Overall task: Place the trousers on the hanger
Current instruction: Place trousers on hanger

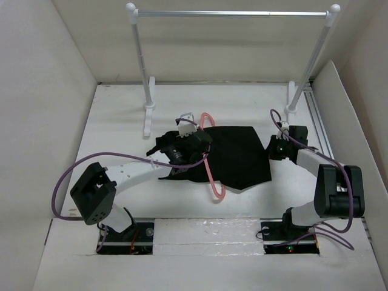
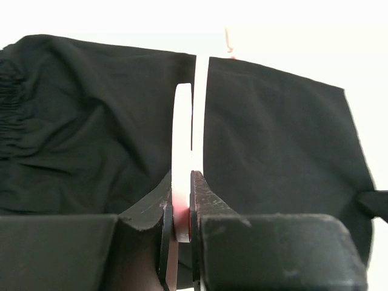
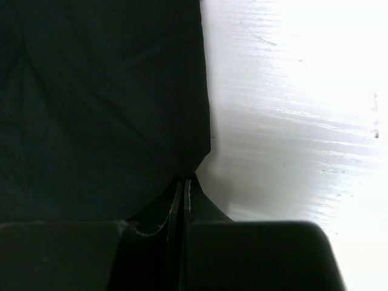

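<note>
The black trousers (image 1: 239,154) lie folded flat in the middle of the table. The pink hanger (image 1: 210,173) lies across their middle, with its curved end at the near side. My left gripper (image 1: 195,144) is over the middle of the trousers, shut on the hanger's thin bar (image 2: 182,133). In the left wrist view the left gripper (image 2: 180,182) has trousers fabric (image 2: 91,133) on both sides of the bar. My right gripper (image 1: 274,147) is at the right edge of the trousers. In the right wrist view the right gripper (image 3: 185,180) is shut on the side edge of the black cloth (image 3: 97,103).
A silver rail (image 1: 233,13) on two white posts (image 1: 144,66) stands at the back of the table. White walls close in the left, back and right sides. A metal track (image 1: 318,121) runs along the right edge.
</note>
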Robot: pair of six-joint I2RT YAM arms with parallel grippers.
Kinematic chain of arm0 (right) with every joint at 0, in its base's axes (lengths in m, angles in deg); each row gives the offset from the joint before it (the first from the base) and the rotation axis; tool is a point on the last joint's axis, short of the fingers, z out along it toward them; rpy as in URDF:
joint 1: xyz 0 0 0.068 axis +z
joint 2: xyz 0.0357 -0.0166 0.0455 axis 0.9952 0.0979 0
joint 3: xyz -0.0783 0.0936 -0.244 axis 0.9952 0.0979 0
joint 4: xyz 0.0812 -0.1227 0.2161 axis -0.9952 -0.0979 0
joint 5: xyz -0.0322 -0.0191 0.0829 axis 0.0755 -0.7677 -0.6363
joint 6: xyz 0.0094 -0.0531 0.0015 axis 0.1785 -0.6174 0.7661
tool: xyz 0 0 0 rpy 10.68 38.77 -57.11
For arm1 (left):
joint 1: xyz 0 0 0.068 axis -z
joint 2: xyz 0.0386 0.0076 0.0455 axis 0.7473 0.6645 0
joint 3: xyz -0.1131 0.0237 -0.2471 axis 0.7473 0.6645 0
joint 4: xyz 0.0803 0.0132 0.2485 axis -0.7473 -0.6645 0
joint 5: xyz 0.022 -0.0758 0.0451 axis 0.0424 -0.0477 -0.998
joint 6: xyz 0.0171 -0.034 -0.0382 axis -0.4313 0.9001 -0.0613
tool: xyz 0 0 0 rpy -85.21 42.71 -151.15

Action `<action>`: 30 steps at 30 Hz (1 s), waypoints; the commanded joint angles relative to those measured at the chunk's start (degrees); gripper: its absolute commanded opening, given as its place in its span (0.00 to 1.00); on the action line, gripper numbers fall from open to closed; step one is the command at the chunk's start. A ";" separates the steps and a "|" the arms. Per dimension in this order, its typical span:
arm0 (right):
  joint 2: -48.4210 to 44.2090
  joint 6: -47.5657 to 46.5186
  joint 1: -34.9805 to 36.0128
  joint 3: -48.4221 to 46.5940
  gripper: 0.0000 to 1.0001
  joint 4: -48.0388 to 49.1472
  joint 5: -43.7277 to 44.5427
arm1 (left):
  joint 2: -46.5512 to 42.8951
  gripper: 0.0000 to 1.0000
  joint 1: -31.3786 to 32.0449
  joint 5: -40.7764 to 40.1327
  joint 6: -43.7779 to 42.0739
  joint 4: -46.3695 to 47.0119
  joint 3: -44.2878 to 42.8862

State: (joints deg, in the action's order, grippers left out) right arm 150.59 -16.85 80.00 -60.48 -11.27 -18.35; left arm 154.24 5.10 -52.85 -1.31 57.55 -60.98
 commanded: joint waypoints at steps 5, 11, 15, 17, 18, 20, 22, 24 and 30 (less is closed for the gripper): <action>0.62 -1.86 -0.98 -2.48 0.00 2.37 0.74 | -0.73 0.00 -0.28 -4.82 -4.18 -4.48 0.76; 1.50 -1.77 -0.98 -2.74 0.00 2.11 1.61 | -0.29 0.00 -0.28 -5.79 -6.28 -4.65 -1.08; 1.86 -2.12 -1.59 -2.65 0.00 2.02 1.53 | -0.29 0.00 -0.28 -6.66 -8.48 -4.83 -1.00; 1.59 -2.21 -2.21 -2.56 0.00 2.02 1.26 | -0.72 0.00 -0.28 -6.67 -8.66 -5.35 -0.82; 1.42 -2.21 -2.21 -2.48 0.00 2.02 1.18 | -1.16 0.00 -0.28 -6.49 -8.57 -5.36 -0.74; 1.24 -2.21 -2.21 -2.48 0.00 2.11 0.74 | -2.13 0.00 -0.28 -5.44 -8.40 -4.57 -0.56; 1.50 -2.03 -1.60 -2.56 0.00 2.02 0.47 | -2.57 0.00 -0.28 -4.47 -8.14 -4.13 -1.17; 1.59 -1.86 -1.07 -2.48 0.00 2.02 0.99 | -2.57 0.00 -0.28 -4.12 -8.13 -4.30 -2.40; 1.51 -2.03 -1.07 -2.56 0.00 1.32 0.74 | -3.36 0.00 0.43 -3.50 -9.80 -4.65 -6.26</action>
State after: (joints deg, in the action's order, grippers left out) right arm 152.40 -17.88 78.58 -61.01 -11.10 -18.11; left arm 153.44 5.23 -54.66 -7.86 55.28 -63.91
